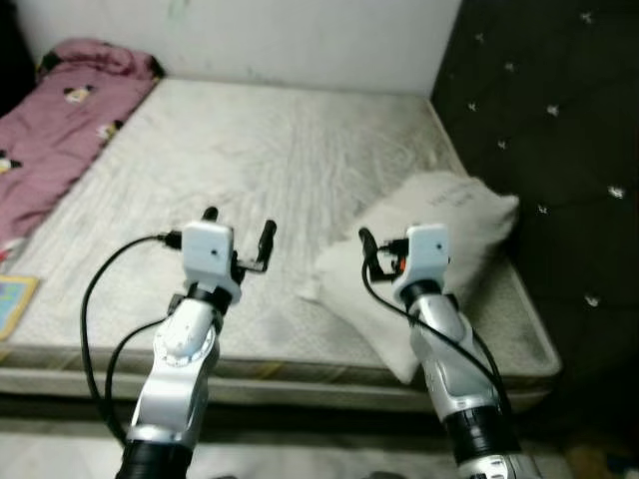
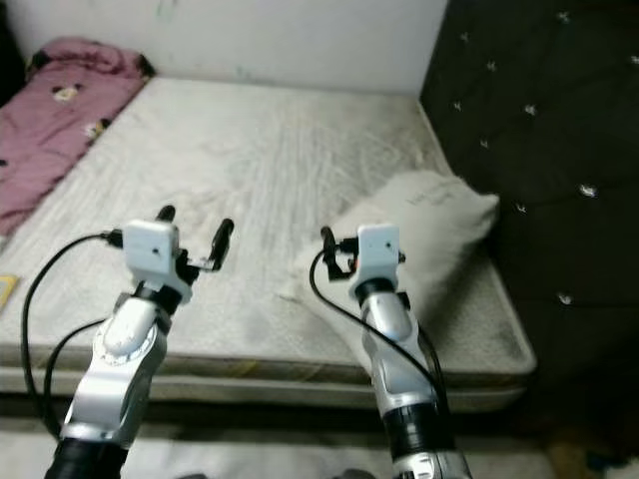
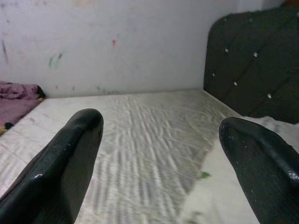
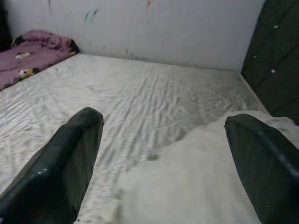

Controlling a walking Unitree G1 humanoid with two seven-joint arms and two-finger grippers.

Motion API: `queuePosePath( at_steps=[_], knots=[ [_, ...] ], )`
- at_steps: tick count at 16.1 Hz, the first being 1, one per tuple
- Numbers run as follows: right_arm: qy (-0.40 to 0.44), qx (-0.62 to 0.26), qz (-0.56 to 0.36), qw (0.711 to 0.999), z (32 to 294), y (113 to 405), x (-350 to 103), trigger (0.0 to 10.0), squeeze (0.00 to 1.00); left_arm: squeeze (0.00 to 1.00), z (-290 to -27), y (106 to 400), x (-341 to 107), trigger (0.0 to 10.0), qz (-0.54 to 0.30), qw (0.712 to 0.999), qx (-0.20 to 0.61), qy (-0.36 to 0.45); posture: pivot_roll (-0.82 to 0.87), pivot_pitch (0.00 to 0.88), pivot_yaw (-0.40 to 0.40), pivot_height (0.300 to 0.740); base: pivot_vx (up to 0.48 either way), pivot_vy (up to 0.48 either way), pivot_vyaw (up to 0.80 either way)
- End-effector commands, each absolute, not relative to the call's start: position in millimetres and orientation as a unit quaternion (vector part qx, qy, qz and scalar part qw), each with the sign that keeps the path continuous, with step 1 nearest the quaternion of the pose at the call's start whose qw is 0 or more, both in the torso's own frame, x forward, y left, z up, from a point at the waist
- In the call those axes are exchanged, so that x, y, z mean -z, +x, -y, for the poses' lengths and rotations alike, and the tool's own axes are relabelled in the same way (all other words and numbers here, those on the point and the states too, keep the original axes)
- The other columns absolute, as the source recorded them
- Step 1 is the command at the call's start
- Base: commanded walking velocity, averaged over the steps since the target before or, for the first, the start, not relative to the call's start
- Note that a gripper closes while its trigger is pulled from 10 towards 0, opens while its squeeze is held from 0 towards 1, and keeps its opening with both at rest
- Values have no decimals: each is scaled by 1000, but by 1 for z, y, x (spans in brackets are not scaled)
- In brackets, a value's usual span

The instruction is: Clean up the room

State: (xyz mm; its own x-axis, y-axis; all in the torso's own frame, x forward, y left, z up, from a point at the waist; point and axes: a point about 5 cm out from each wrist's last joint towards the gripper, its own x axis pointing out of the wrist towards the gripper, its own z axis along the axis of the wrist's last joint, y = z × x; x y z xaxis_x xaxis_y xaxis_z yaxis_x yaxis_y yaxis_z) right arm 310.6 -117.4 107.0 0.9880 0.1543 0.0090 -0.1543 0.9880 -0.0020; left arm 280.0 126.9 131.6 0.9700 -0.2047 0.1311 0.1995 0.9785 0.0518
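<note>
Scene: a bare off-white quilted mattress (image 1: 270, 170) lay before the robot, bounded by a white wall (image 1: 260, 40) at 12 o'clock and a dark tufted headboard (image 1: 559, 140) at 3 o'clock.

Pillow: a white rumpled fabric pillow (image 1: 439, 249) rested on the mattress toward 3 o'clock, near the headboard, one corner reaching the near edge.

Blanket: a crumpled mauve printed blanket (image 1: 60, 120) lay along the mattress at 10 o'clock, well apart from the pillow.

Flat item: a small flat yellow-and-blue object (image 1: 12, 302) sat at the 9 o'clock margin in the left eye view; its nature could not be told.

Left arm: the silver forearm rose from 7 o'clock, with the left gripper (image 1: 238, 232) raised over the mattress, its fingers spread apart and holding nothing.

Right arm: the silver forearm rose from 5 o'clock, with the right gripper (image 4: 163, 140) poised over the near part of the pillow, its fingers spread wide and empty in the right wrist view.

Head views: both arms, most of the pillow and part of the headboard were shown together.

Left wrist view: coloured marks on the wall (image 3: 84, 51), a blanket end and a strip of pillow beside one finger (image 3: 70, 158) were visible.

Right wrist view: the pillow (image 4: 196, 182) spread beneath and between the fingertips (image 4: 261, 158); they were not touching it.
</note>
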Motion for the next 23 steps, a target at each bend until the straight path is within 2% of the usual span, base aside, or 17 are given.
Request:
queuePosePath(
  at_steps=[1, 7, 12, 23],
  knots=[
    [-5, -67, 0, 998, 125, 309, -105, 10000, 0, 0, -119, 280, -131, 10000, 67, 991, 117, 19, 28, 0, -26, 740, 0, -480, 0],
    [-5, -67, 1, 998, 125, 310, -105, 10000, 0, 0, -119, 280, -131, 10000, 67, 991, 117, 19, 28, 0, -26, 740, 0, -480, 0],
    [-6, -66, 4, 998, 126, 312, -106, 10000, 0, 0, -120, 282, -134, 10000, 74, 991, 108, -7, 24, 0, -28, 740, 0, 370, 0],
    [-5, -69, 10, 998, 125, 312, -107, 10000, 0, 0, -116, 281, -136, 10000, 86, 989, 121, -9, 26, 0, -30, 740, 0, 0, 0]
  ],
)
